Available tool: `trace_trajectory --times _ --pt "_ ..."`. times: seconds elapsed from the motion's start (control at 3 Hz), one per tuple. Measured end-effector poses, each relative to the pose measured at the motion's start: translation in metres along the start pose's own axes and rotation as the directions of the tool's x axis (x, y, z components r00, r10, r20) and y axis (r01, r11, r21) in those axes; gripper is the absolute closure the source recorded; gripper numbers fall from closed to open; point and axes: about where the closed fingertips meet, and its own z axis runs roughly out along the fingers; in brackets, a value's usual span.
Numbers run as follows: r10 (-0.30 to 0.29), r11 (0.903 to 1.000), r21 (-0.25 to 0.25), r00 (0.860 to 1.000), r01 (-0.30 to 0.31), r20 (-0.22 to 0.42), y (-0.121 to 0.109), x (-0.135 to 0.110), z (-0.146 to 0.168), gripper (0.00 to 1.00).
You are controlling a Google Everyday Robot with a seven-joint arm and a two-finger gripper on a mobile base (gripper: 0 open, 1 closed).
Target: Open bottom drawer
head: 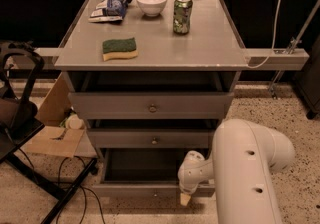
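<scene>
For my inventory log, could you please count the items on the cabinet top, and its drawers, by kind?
Sponge: 1
Bowl: 1
Can: 1
Packet: 1
Drawers: 3 (top drawer, middle drawer, bottom drawer, pulled out)
Total: 7
The hand is at the bottom drawer's front edge.

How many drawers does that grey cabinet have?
3. The top drawer sits just under the tabletop, the middle drawer below it, and the bottom drawer lowest, pulled out, with the robot's claw at its front edge. None seem hidden.
</scene>
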Motion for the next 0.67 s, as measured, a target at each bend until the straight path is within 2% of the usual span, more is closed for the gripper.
trace_trajectory --times 0.33,0.67 --pt "0.0 1.0 0.0 1.0 0.0 0.0 0.0 0.0 0.0 0.0" --pt "0.001 1.0 -0.002 1.0 -0.001 -0.005 0.0014 0.0007 0.0005 0.01"
